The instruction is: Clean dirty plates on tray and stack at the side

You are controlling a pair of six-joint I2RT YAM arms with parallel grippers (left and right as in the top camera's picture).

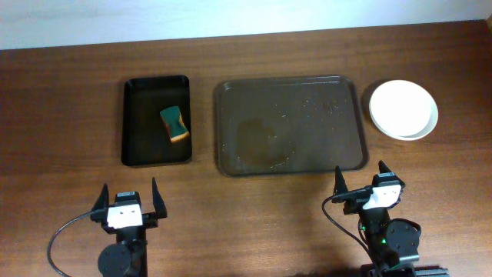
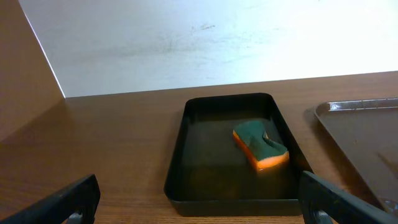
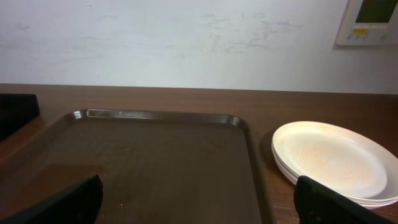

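Observation:
The white plates (image 1: 403, 109) sit stacked on the table to the right of the dark brown tray (image 1: 231, 138); they look plain white and also show in the right wrist view (image 3: 333, 158). The tray holds no plates, only wet streaks, and shows in the right wrist view (image 3: 155, 155). My left gripper (image 1: 128, 201) is open and empty, in front of the black tray. My right gripper (image 1: 361, 185) is open and empty, in front of the brown tray's right front corner.
A smaller black tray (image 1: 138, 115) stands left of the brown tray and holds a green and orange sponge (image 1: 174, 125), also in the left wrist view (image 2: 260, 144). A white wall runs along the table's far edge.

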